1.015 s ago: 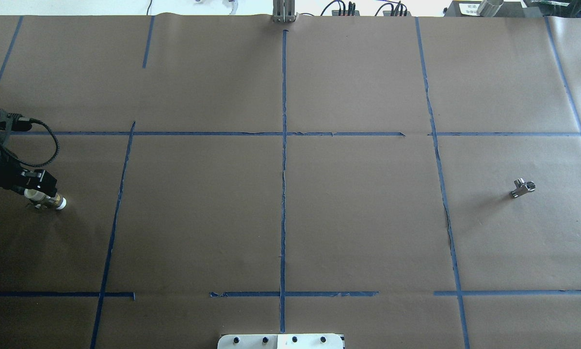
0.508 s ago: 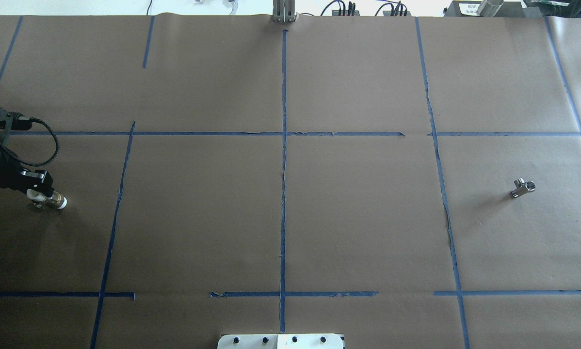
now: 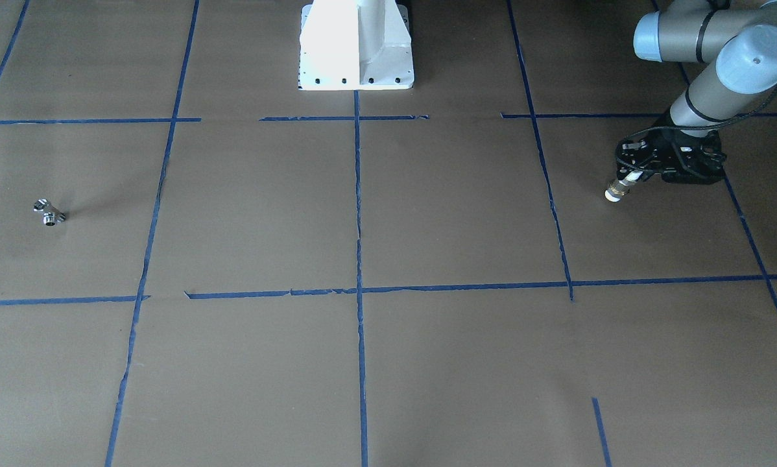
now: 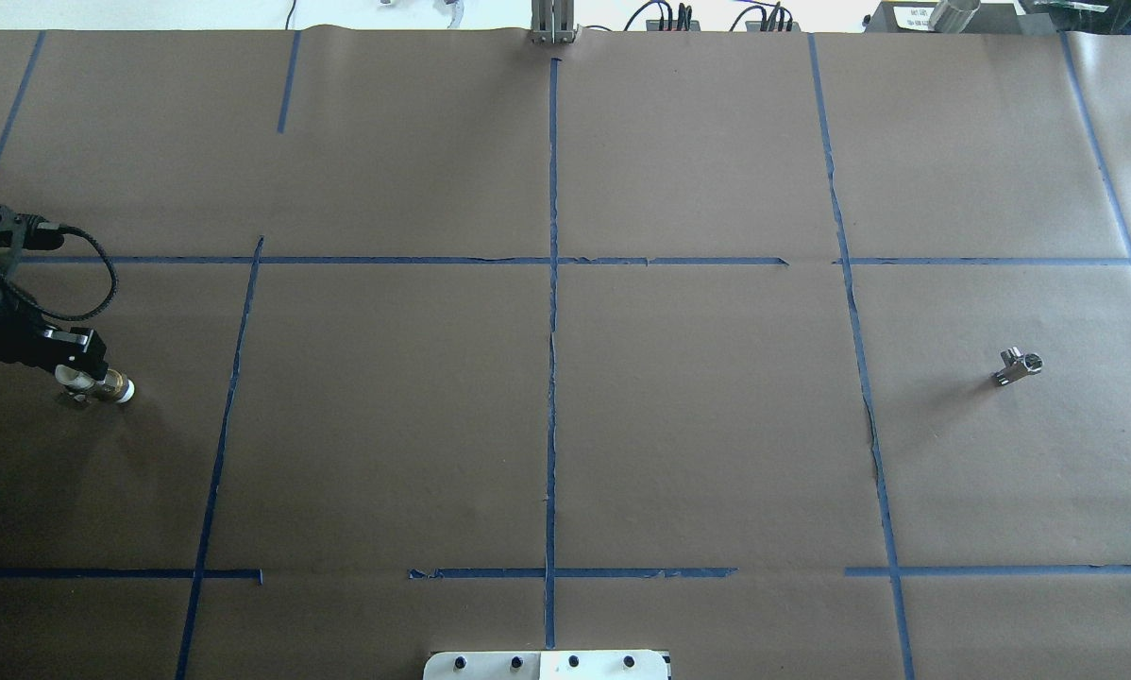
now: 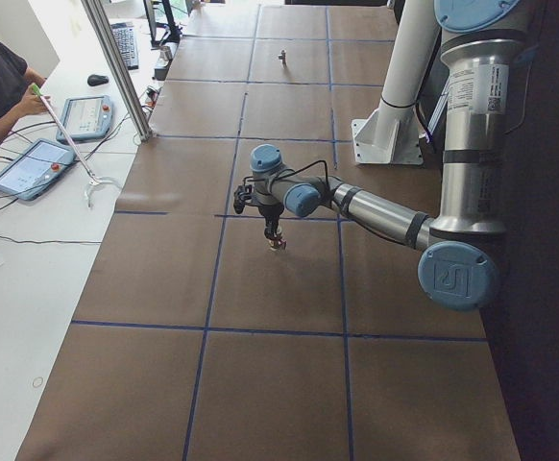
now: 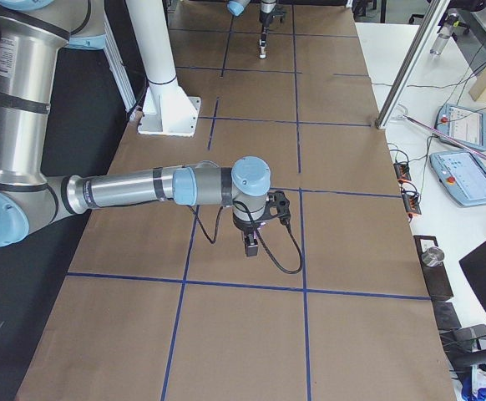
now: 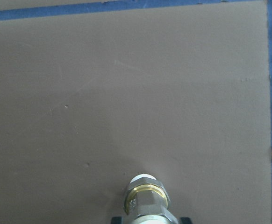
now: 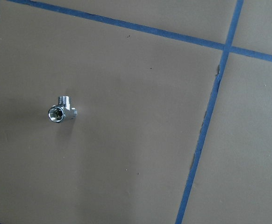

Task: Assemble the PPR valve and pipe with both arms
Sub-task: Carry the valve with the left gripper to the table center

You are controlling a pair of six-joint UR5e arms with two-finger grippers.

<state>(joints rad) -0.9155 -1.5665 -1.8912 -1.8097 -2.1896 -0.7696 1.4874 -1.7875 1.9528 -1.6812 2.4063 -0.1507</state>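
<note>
My left gripper (image 4: 82, 378) is shut on a short pipe fitting (image 4: 110, 387) with a white plastic tip and a brass nut, held low over the brown paper at the table's left end. The gripper (image 3: 632, 176) and fitting (image 3: 617, 191) also show in the front view, and the fitting (image 7: 145, 198) points away in the left wrist view. A small chrome valve (image 4: 1017, 366) lies alone at the right end; it shows in the right wrist view (image 8: 61, 111) from well above. My right gripper (image 6: 250, 245) shows only in the exterior right view; I cannot tell if it is open or shut.
Brown paper with blue tape lines (image 4: 552, 331) covers the table. The white pedestal base (image 3: 356, 45) stands at the robot's edge. An aluminium post (image 4: 552, 24) and cables sit at the far edge. An operator with tablets (image 5: 30, 168) sits beside the table's far side.
My left gripper with the fitting has shifted slightly toward the far side of the table. The valve has not moved.
</note>
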